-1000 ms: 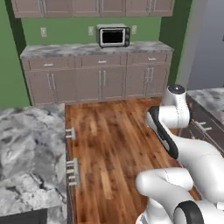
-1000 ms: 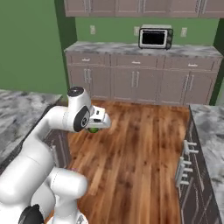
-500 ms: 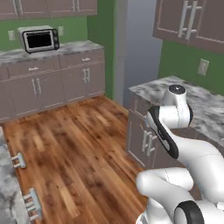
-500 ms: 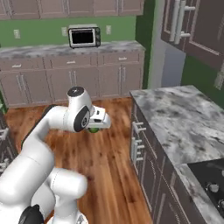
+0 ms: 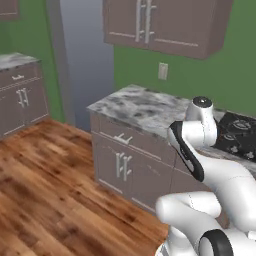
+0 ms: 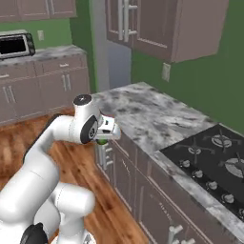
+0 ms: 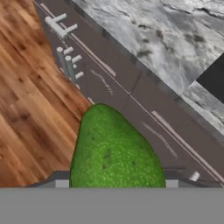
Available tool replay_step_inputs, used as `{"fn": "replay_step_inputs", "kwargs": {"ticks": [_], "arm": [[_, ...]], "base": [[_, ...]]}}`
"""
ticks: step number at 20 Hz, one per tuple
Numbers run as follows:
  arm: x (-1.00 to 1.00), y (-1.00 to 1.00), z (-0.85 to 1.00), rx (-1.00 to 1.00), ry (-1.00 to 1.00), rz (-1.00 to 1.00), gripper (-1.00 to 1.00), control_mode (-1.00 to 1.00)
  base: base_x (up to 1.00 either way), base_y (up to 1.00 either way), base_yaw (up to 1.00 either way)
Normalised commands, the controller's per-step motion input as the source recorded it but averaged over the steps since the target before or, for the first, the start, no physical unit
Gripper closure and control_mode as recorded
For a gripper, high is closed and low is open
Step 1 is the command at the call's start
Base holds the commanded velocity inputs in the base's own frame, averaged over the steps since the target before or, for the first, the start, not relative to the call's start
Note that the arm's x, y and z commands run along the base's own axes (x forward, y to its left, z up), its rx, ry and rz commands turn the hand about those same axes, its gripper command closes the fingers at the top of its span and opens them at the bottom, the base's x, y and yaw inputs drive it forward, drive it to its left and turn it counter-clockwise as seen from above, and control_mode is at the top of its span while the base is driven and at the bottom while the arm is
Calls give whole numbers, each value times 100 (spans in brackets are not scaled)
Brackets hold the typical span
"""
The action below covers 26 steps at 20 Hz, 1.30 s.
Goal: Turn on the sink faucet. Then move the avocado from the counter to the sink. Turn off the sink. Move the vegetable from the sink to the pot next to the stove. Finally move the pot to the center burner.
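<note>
The avocado [image 7: 114,151] sits in the pincer [image 6: 106,137], carried in the air off the front of the counter [image 6: 143,114]; the hand view shows its bright green pebbled skin rising large from the bottom edge, with the 2 finger tips [image 7: 61,183] at either side of it, so the pincer is pinching the avocado. In the right base view only a small green patch of the fruit [image 6: 101,140] peeks out beneath the white hand, which is held just in front of the counter's near edge, level with the top of the brown cabinets [image 6: 125,178]. Below the fruit, the hand view looks down on the wood plank floor [image 7: 30,96] on one side and the cabinet fronts with silver handles [image 7: 65,63] beside it, then the marbled grey-and-white counter top beyond. The stove [image 6: 214,159] lies on the counter farther along to the right, its black surface crossed by wire grates, with silver knobs [image 6: 209,186] along the front. In the left base view the white arm [image 5: 200,150] bends in front of the counter [image 5: 135,107], and a corner of the stove [image 5: 239,132] shows behind it. Brown wall cabinets [image 6: 162,24] hang above against a green wall.
</note>
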Motion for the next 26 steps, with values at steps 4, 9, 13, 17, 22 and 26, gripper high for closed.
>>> {"fn": "replay_step_inputs", "kwargs": {"ticks": [4, 9, 13, 17, 22, 26], "arm": [[0, 0, 0, 0, 0, 0, 100, 100], [0, 0, 0, 0, 0, 0, 100, 100], [0, 0, 0, 0, 0, 0, 100, 100], [0, 0, 0, 0, 0, 0, 100, 100], [0, 0, 0, 0, 0, 0, 100, 100], [0, 0, 0, 0, 0, 0, 100, 100]], "base": [[-10, -24, -59], [-7, -33, -58], [-2, -36, -57], [0, -43, -55], [2, -41, -50], [28, -27, -37]]}}
